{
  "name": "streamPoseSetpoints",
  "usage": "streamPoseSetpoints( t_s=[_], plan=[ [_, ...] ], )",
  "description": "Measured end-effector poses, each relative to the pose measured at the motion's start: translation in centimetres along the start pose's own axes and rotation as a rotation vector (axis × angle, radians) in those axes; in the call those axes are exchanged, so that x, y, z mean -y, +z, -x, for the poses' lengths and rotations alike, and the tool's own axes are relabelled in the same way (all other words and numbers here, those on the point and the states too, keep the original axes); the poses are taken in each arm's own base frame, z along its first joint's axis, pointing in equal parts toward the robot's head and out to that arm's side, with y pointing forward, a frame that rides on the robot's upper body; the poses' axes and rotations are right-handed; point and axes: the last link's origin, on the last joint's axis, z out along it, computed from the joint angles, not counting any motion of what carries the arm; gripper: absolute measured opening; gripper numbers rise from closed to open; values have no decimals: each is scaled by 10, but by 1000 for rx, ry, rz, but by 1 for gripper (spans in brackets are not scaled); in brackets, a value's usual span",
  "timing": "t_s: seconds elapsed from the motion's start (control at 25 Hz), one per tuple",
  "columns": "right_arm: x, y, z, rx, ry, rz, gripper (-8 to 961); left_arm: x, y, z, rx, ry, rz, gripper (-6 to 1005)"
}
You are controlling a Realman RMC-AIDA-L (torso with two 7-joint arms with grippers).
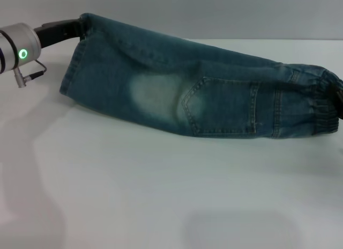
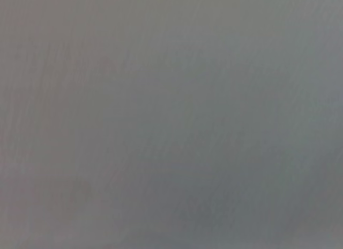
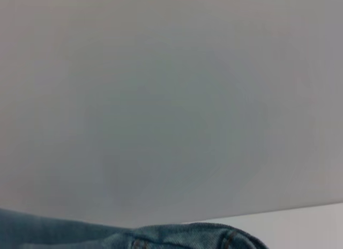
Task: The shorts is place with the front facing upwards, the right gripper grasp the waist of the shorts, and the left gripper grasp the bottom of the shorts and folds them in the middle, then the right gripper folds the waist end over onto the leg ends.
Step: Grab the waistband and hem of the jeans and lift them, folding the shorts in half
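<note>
At the far left corner of the white desk (image 1: 134,206), black two-fingered left gripper (image 1: 75,28) clamped on the hemmed bottom of the shorts (image 1: 75,72), silver wrist with green light trailing leftward. At the right edge, black right gripper (image 1: 340,99) barely in view against the gathered elastic waist (image 1: 321,101), finger state impossible to tell. Between them, blue-green faded denim shorts (image 1: 203,88) folded lengthwise, stretched and lifted, pale patch and pocket facing forward.

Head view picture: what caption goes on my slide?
Shorts folded lengthwise held up over the white table, left gripper at the leg ends.
</note>
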Motion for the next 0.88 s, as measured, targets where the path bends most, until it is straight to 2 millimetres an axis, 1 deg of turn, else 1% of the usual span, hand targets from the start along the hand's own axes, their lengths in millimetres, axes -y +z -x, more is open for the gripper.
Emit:
streamPoseSetpoints(
  t_s=[0.28,0.48,0.88],
  plan=[
    [6,1,1,30,-18,-58,4,-12,14,-1,23,103,-29,51],
    [8,2,2,31,-18,-75,3,-15,20,-1,32,148,-58,52],
    [10,4,2,29,-21,-97,3,-10,22,-4,24,179,-115,53]
  ],
)
